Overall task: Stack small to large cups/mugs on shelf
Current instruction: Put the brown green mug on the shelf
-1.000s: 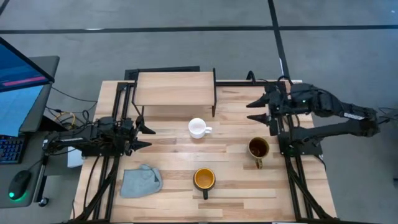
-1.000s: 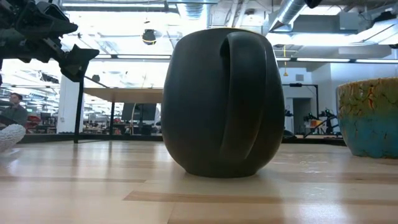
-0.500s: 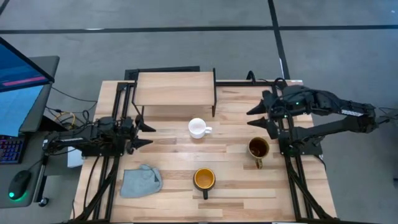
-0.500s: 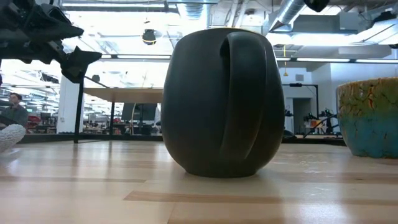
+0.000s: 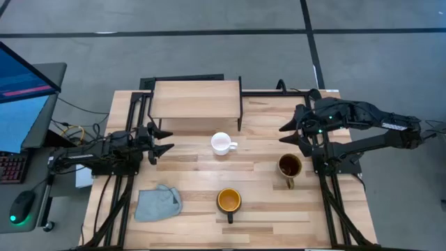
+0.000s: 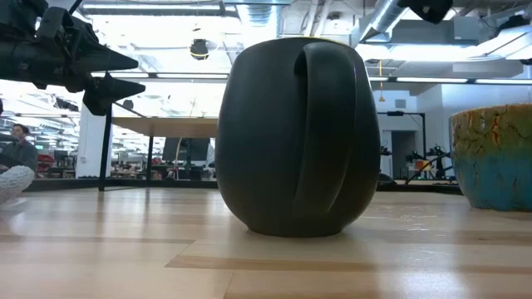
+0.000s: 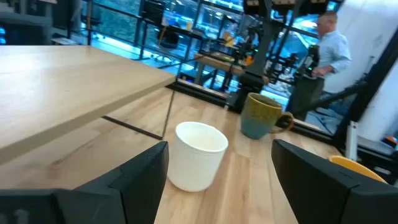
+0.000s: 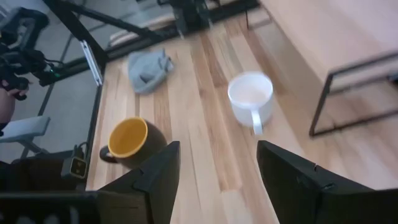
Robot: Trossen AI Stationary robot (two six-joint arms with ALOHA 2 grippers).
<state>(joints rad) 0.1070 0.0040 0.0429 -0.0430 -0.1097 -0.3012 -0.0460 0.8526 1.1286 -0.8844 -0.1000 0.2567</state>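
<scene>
Both grippers stand partly open and hold nothing. The left gripper (image 5: 162, 140) hovers near the desk's left edge, the right gripper (image 5: 287, 134) near its right edge — neither touches a mug. The white mug (image 5: 221, 143) sits just in front of the shelf (image 5: 196, 99), which stands at the far edge. The olive-tan mug (image 5: 289, 166) is near the right edge, the dark mug (image 5: 228, 201) toward the near edge. The cloth (image 5: 157, 203) lies near the left edge. The left wrist view and the low view each show a person (image 7: 331, 46) beyond the desk.

A robotics lab: exposed ceiling ducts (image 6: 391, 12), workbenches, a computer monitor (image 5: 21, 77) alongside.
</scene>
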